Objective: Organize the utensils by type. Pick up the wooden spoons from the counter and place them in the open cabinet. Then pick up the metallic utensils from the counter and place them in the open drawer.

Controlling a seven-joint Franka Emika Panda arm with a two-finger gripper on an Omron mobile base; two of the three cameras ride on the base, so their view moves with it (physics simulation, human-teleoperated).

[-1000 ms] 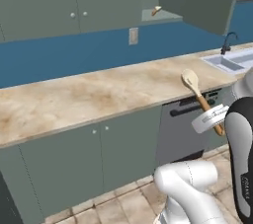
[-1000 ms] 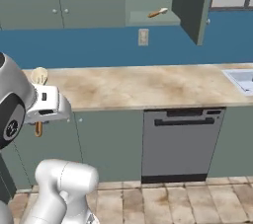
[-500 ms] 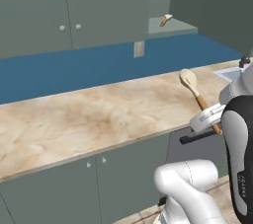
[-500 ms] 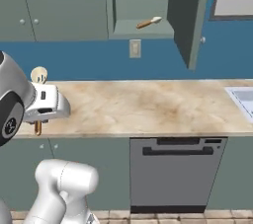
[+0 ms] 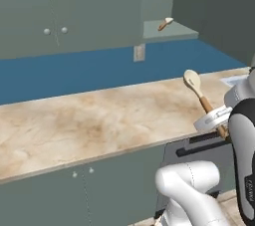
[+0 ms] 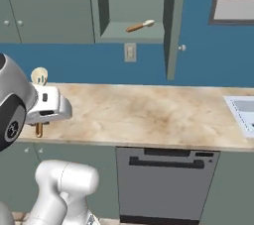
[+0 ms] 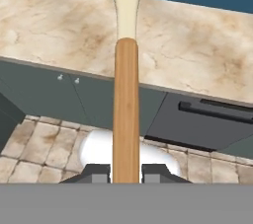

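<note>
Biggest risk we see: the wooden spoon [image 7: 126, 109] in the gripper [image 7: 126, 173] is held near the tail of its handle, so the long free end with the pale bowl sticks far out — a swing toward the cabinet [image 6: 130, 30] could knock that end on the open cabinet door [image 6: 173, 21] or the shelf lip. It could also push the other wooden spoon [image 6: 139, 26] already lying on the shelf. A grip this far back may let the spoon pivot or slip too; that's our guess, not something visible.

Fingers are clamped on the handle, one dark tip [image 7: 96, 172] each side of it in the hand view, handle running straight up between them.

Pose — the hand sits low, in front of the counter [image 5: 89, 120] edge, well below the shelf. In the left base view the spoon [image 5: 199, 93] slants up and back over the counter, bowl at the top. In the right base view the bowl [image 6: 39, 76] pokes up behind the white hand. The hand view looks over the counter edge, base cabinets and dishwasher [image 7: 207, 119] below.

We can't spot the metal utensil or drawer here.
</note>
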